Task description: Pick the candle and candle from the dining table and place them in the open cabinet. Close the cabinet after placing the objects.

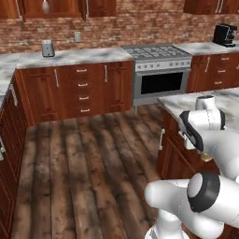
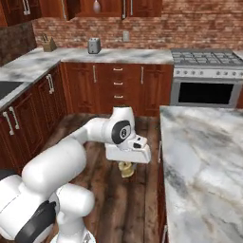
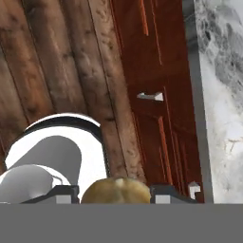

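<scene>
My gripper hangs over the wooden floor just left of the dining table, pointing down. It is shut on a short, tan, roundish candle. In the hand view the candle sits between my two dark fingertips, with the table's marble edge and its reddish-brown drawers at the right. From the left base the candle is a small tan spot under my hand, beside the table. The wall cabinet runs along the top over the far counter, with a pale object inside.
A stove stands at the far wall between reddish-brown drawer units. A toaster and a knife block sit on the far counter, a coffee machine at the far right. Counters line the left side. Wooden floor lies open between them.
</scene>
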Controlling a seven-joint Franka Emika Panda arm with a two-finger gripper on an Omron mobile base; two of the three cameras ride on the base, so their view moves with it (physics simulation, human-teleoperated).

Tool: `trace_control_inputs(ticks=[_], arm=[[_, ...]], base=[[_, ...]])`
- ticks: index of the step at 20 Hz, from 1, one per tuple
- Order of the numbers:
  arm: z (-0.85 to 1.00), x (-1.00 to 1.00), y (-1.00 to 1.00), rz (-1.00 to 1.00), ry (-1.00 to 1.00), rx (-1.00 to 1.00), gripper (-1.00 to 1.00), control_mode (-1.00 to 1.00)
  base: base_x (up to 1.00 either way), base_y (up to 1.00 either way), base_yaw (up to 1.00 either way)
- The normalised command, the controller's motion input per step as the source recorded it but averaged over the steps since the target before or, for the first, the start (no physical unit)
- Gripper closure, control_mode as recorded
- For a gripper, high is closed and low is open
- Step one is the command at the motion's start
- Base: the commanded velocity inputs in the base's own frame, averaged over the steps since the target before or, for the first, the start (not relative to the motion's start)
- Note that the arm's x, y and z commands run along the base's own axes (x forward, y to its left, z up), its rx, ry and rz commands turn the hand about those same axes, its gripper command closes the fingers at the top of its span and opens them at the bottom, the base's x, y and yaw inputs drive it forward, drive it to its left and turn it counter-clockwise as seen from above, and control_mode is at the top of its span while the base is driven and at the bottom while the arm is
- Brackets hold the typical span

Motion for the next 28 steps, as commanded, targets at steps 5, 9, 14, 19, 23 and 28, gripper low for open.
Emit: trace_control_inputs(ticks=[5, 9, 14, 19, 23, 28], arm=[[0.0, 0.0, 0.0, 0.0, 0.0, 0.0, 1.0, 1.0], [0.0, 0.0, 0.0, 0.0, 0.0, 0.0, 1.0, 1.0], [0.0, 0.0, 0.0, 0.0, 0.0, 0.0, 1.0, 1.0], [0.0, 0.0, 0.0, 0.0, 0.0, 0.0, 1.0, 1.0], [0.0, 0.0, 0.0, 0.0, 0.0, 0.0, 1.0, 1.0], [0.0, 0.0, 0.0, 0.0, 0.0, 0.0, 1.0, 1.0]], base=[[0.78, 0.24, 0.27], [1.0, 0.53, -0.08], [1.0, 0.56, -0.07], [0.99, 0.69, -0.14], [1.0, 0.72, -0.11], [0.86, 0.5, 0.1]])
